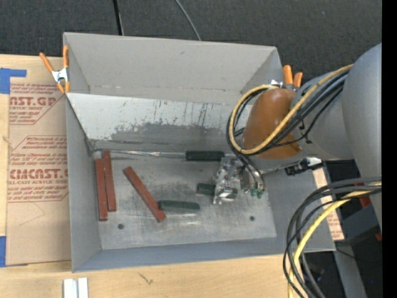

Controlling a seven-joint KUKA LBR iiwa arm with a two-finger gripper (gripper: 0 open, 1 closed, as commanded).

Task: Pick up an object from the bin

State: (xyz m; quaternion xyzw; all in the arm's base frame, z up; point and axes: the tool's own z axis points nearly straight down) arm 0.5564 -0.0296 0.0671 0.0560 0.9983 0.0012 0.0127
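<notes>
Nearest the camera, a dark green bar (178, 207) lies flat on the floor of the bin (186, 238), forward of the gripper (231, 186) and towards the view's left. Its end almost meets the lower end of a slanted red-brown stick (144, 195). Two more red-brown sticks (104, 185) lie side by side, well apart from the gripper at the far left. Another dark green bar runs under the gripper's tip and shows on both sides of it, close enough that I cannot tell whether they touch. It is the nearest candidate, and it looks stiff, light and smooth. It probably has to be taken across its narrow width at the middle, and it may skate on the metal floor if nudged. The gripper is low over the floor. Its tip is a tangle of bright metal and wiring, so whether it is spread, closed or pinching anything I cannot tell. Behind the gripper and to the left lies a long thin tool (205, 156) with a dark handle. Its pale shaft is hard to tell from the scuffed floor at the foot of the back wall.
</notes>
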